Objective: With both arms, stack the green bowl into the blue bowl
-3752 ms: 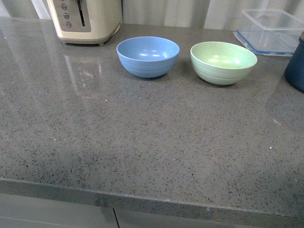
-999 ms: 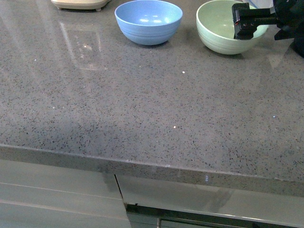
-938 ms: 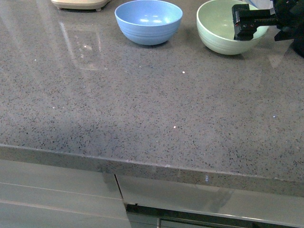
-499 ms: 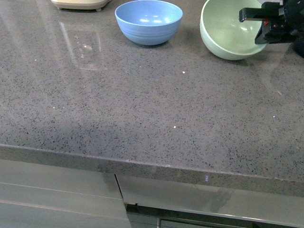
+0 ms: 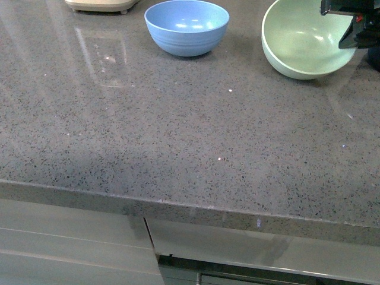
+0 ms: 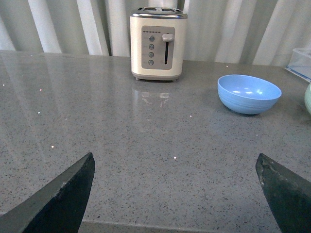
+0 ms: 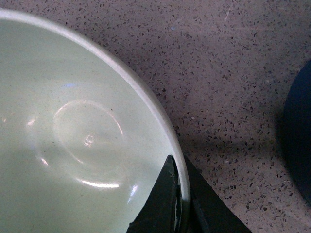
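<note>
Green bowl (image 5: pixel 300 41): tilted, rim pinched by right gripper (image 7: pixel 179 196).
Blue bowl (image 5: pixel 187 27): upright on counter (image 5: pixel 178 130).
Left gripper (image 6: pixel 175 194): spread wide.

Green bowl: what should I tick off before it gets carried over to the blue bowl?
1. Right gripper holds the green bowl by its rim, one finger inside, one outside: ok.
2. Green bowl level: not ok, it is tilted.
3. Green bowl clear of the countertop: cannot tell.
4. Blue bowl upright and empty: ok.
5. Left gripper open, holding nothing: ok.
</note>
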Controlling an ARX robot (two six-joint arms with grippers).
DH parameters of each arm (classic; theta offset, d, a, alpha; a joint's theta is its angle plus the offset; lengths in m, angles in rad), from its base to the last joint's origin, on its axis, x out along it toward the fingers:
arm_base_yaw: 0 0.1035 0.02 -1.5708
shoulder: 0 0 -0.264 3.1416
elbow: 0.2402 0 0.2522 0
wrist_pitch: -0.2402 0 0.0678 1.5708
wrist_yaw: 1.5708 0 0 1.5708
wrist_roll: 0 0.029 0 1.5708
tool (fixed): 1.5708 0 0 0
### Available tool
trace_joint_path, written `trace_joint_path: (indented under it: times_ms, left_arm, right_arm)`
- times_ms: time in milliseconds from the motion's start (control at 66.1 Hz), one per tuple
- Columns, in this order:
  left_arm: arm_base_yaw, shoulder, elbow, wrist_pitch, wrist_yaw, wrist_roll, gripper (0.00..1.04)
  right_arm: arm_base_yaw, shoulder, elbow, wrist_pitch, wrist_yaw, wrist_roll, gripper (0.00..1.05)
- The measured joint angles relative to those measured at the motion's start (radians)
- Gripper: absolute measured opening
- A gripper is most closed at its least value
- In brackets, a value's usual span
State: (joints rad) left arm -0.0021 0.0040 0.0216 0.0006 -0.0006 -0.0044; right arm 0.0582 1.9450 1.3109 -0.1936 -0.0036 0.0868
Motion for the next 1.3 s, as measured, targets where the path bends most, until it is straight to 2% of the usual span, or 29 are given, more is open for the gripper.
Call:
trace_joint_path:
  times_ms: [287,560,741,1301]
  left_arm:
    - [0.000,0.000,0.000,0.000,0.000,0.000,0.98]
    - [0.000,0.000,0.000,0.000,0.000,0.000,0.98]
    - [0.000,0.000,0.000,0.000,0.000,0.000,0.98]
    - [0.000,0.000,0.000,0.000,0.000,0.000,0.98]
  right_arm:
    - [-0.002,0.004,0.065,-0.070,0.013,-0.034,0.01]
    - [0.014,0.069,0.316,-0.201,0.010,-0.091,0.01]
    - [0.052,0.106,0.503,-0.280,0.010,-0.124,0.01]
    - [0.194,0.250,0.806,-0.494,-0.058,-0.152,0.01]
